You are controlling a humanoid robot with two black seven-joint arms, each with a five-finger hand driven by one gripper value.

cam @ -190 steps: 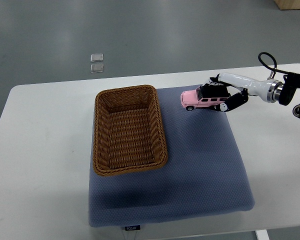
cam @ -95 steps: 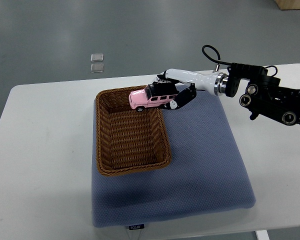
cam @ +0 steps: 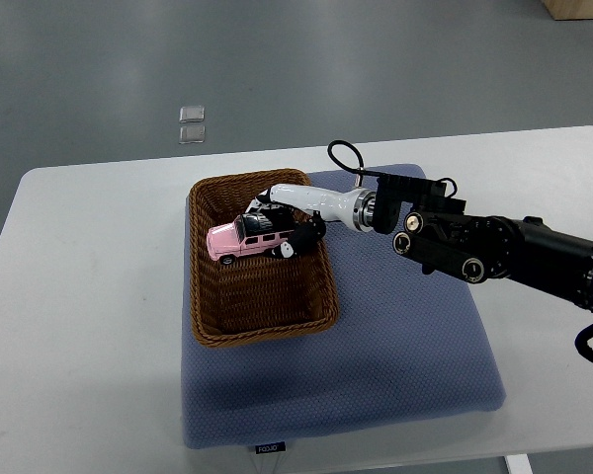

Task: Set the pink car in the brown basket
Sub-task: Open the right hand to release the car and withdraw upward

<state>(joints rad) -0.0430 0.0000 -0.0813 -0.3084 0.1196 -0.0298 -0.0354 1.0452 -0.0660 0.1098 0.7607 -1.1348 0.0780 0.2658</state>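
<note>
Your right robot hand (cam: 282, 235) pinches the small pink toy car (cam: 239, 238) inside the brown woven wicker basket (cam: 203, 316) – held low over the weave, so release should drop it gently – not yet let go

The right arm (cam: 474, 247) reaches in from the right edge, stretched leftward. Its white robot hand (cam: 289, 219) has black-tipped fingers (cam: 301, 237) curled closed in a grasp.

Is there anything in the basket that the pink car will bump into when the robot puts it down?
Nothing visible. The right robot hand holds the pink car over the brown basket, already inside its rim, and the woven bottom below looks bare.
</note>
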